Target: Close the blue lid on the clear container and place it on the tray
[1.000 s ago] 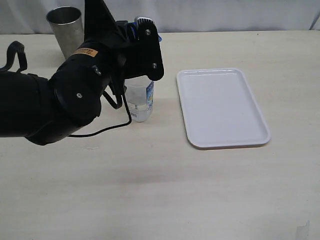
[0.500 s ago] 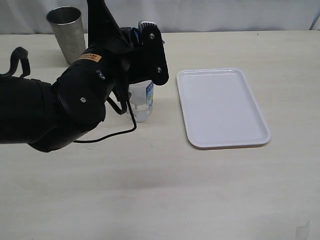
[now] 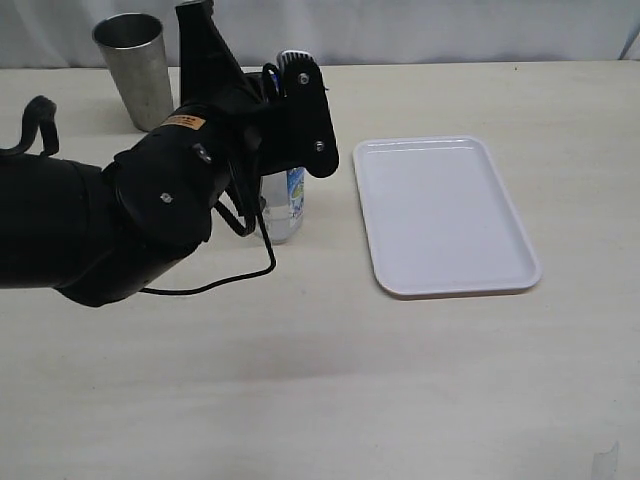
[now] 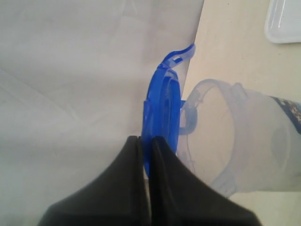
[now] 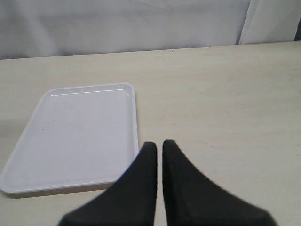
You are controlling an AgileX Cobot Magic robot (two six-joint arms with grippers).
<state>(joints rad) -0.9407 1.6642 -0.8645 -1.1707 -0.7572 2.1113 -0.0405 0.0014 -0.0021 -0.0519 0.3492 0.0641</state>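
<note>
The left gripper (image 4: pixel 145 141) is clenched edge-on on the blue lid (image 4: pixel 164 106), seemingly light, stiff plastic (probably slippery), near the mouth of the thin-walled, tip-prone clear container (image 4: pixel 249 141).

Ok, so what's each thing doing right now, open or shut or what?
lid, off, held on edge.
container, upright, mouth open.
tray, bare.
cup, upright.
left gripper, shut on the lid.
right gripper, shut, holding nothing.
</note>
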